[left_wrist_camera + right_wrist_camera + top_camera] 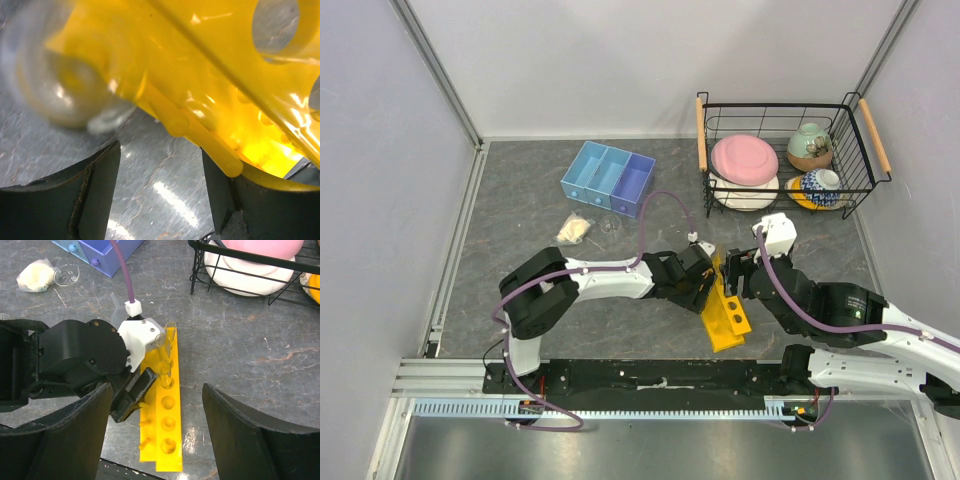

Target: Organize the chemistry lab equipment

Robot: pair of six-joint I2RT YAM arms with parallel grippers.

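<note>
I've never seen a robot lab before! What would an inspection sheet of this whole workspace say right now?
Surface: grey marbled table.
Job's things: test tube upright in yellow rack; blue tray, beaker and cream lump farther back left.
Clutter: wire basket holding pink plate and bowls.
Grippers: left gripper and right gripper both open, at the rack.
Cables: purple cable loops off each arm.
Surroundings: pale walls, metal rail in front.

The rack [727,318] lies frontmost, tray [588,199] behind-left of it, basket [760,118] behind-right.
</note>
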